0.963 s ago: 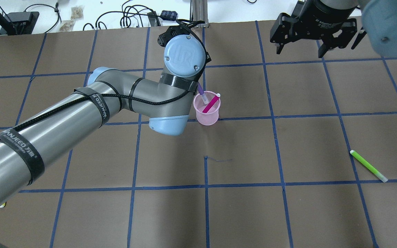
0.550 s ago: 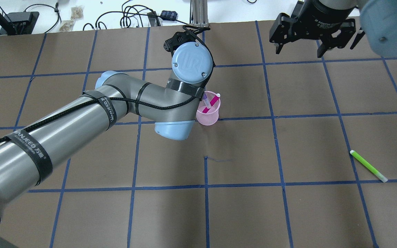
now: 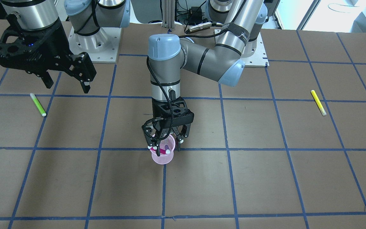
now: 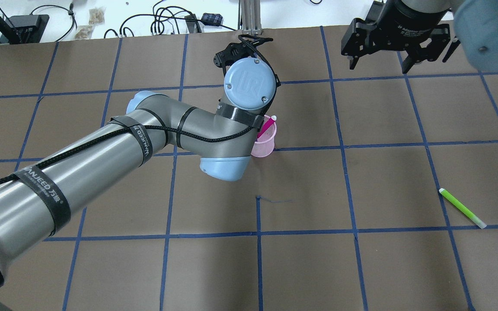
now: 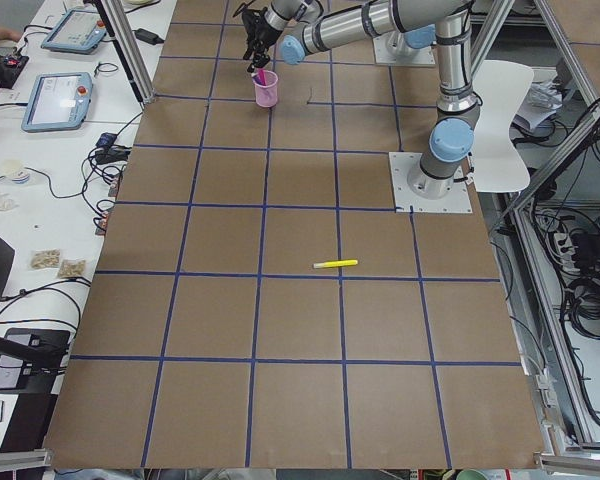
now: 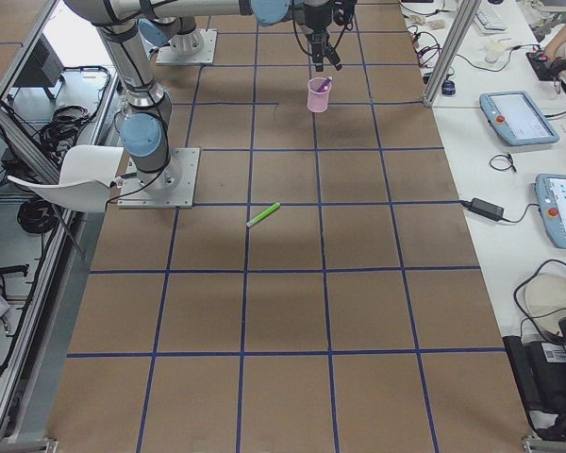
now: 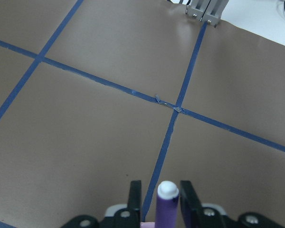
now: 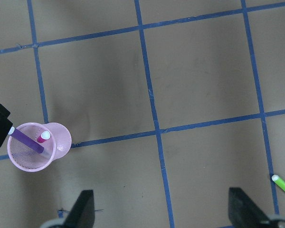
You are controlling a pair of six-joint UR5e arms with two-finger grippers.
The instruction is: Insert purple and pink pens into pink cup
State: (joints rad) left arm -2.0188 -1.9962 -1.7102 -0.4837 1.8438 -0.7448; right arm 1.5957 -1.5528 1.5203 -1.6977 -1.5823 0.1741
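**Both pens in the cup**

The pink cup [image 8: 61, 140] stands upright by a tape crossing [image 8: 38, 116]. It holds the pink pen [image 8: 42, 137] and the purple pen [image 8: 26, 139], both leaning. The left gripper [image 7: 160, 186] hangs over the rim, jaws slightly apart either side of the purple pen's cap. The right gripper [image 8: 164, 202] hovers well apart, jaws wide.

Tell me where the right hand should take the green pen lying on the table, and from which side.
Grip the green pen at mid-barrel, coming straight down with the right hand turned to close across the barrel. It lies flat on the table, slanted to the grid, with bare surface along both long sides.
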